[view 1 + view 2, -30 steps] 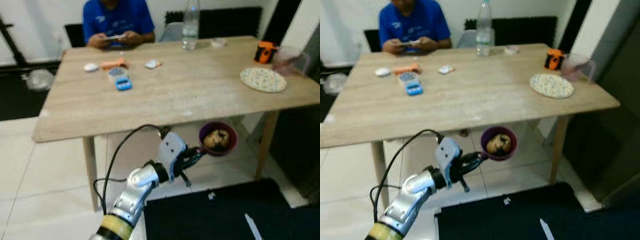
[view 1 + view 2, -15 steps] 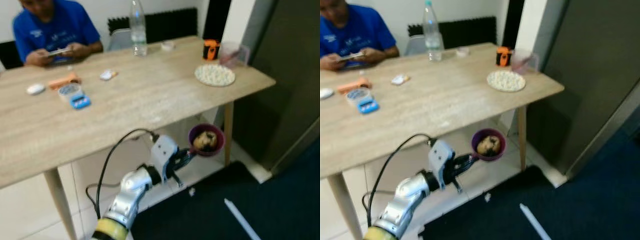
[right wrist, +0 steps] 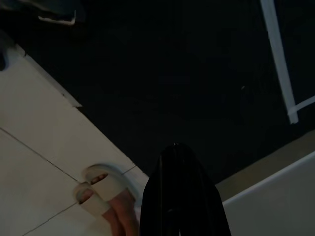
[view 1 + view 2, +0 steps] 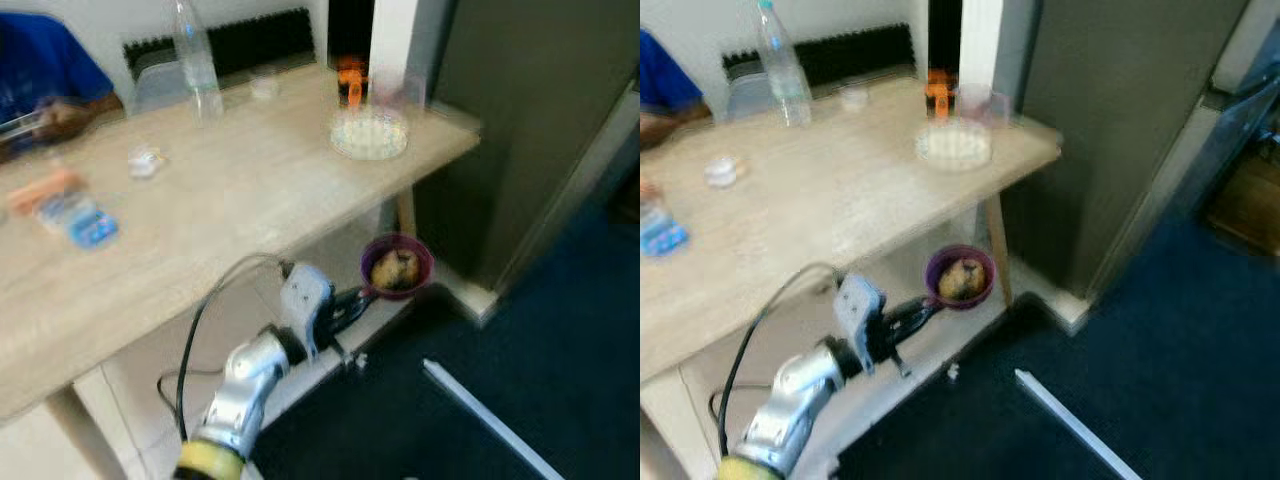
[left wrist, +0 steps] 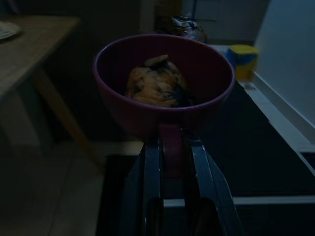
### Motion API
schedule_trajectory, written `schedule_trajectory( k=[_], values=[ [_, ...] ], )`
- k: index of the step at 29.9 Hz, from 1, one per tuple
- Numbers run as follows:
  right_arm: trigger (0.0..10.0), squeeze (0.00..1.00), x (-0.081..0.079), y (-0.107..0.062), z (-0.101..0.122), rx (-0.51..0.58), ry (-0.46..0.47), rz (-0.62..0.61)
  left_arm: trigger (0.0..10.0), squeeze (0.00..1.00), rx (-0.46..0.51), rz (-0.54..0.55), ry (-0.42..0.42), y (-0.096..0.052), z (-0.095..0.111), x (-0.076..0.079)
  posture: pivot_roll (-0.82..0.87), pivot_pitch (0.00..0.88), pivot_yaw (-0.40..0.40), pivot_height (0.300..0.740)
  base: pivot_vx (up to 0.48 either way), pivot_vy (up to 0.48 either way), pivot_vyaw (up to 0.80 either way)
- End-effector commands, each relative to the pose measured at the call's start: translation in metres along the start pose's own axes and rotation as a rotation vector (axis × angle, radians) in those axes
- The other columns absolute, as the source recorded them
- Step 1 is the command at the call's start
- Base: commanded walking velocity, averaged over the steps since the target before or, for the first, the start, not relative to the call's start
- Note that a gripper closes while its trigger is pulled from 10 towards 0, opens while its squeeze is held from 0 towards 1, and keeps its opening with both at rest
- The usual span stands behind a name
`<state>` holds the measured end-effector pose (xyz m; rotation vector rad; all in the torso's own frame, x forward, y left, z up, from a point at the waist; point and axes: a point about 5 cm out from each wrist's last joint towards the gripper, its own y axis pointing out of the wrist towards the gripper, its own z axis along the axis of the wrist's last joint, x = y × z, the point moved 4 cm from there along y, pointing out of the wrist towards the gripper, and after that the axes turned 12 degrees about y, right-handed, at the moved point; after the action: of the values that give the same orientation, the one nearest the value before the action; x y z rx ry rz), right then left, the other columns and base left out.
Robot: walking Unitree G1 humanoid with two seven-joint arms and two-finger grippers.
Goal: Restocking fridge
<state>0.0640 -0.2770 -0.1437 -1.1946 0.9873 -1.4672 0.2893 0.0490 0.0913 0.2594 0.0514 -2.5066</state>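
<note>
Your left gripper [image 4: 352,303] pinches handle of purple bowl [image 4: 397,265], fingers [image 5: 151,162] tight on both sides. Bowl sits at 12 o'clock from gripper, level, so food [image 5: 156,87] stays in. Held low, below table [image 4: 220,200] edge, likely so it doesn't bump.

Grey fridge [image 4: 1120,120] stands at 2 o'clock from bowl. Door looks closed. Bowl probably goes in there, not yet done.

Right gripper [image 3: 181,196] hangs idle over dark mat [image 3: 187,73], fingers pressed together, nothing inside. Person's foot in sandal [image 3: 103,189] close by. Watch it.
</note>
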Motion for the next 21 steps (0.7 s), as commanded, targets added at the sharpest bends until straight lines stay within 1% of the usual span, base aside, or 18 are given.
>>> schedule_trajectory(
  k=[1,5,21],
  values=[
    [10.0,0.0,0.003,0.0,0.004,0.016,0.002,-0.005,10.0,0.0,0.033,-0.005,0.003,0.003,0.009,0.0,-0.02,0.021,0.015,0.74,0.0,-0.292,0.0],
    [10.0,0.0,0.002,0.0,0.004,0.019,-0.001,-0.003,10.0,0.0,0.036,-0.017,-0.005,0.007,0.01,0.004,-0.02,0.018,0.016,0.74,0.0,-0.321,0.0],
    [10.0,0.0,0.0,0.0,0.004,0.034,0.038,0.011,10.0,0.0,0.05,-0.038,-0.016,0.014,0.014,0.007,-0.02,0.013,0.019,0.74,0.0,-0.356,0.0]
  ],
)
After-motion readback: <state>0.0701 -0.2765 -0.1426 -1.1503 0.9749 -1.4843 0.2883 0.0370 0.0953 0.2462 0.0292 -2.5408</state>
